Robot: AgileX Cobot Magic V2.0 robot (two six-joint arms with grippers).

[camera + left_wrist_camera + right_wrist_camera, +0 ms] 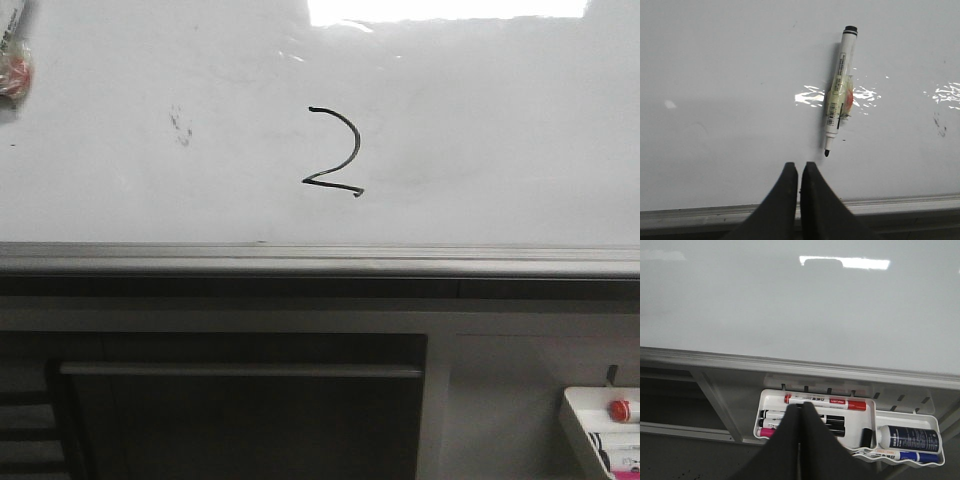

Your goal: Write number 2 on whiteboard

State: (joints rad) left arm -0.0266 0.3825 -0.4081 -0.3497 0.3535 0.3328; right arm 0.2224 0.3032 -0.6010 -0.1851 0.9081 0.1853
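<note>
From the front I see the number 2 [334, 152] already drawn in thin black line on the whiteboard [500, 120], with neither arm in that view. My left gripper [799, 167] has its two dark tapered fingers pressed together and holds nothing; just beyond its tips a black marker [839, 99] clings to the board, uncapped, with its tip pointing back toward the fingers. My right gripper [801, 410] is likewise together and empty, hanging in front of a white plastic tray [900, 415] mounted under the board's grey metal rail [790, 365]. I judge the writing finished, so the risks lie in what follows. The marker seems held by a small taped-on piece, perhaps a magnet; if I nudge it with the left fingers it could slide on the slick surface and drag its exposed tip, leaving a stray line, or drop off. The fresh ink of the digit would smear if anything brushed it. The board is glossy and hard, with glare patches and a faint speckled smudge [181, 126]. The marker is a slim white cylinder with a printed label. The tray is a shallow rounded box holding a red marker [825, 400], other pens and a dark blue bottle [910, 438].
</note>
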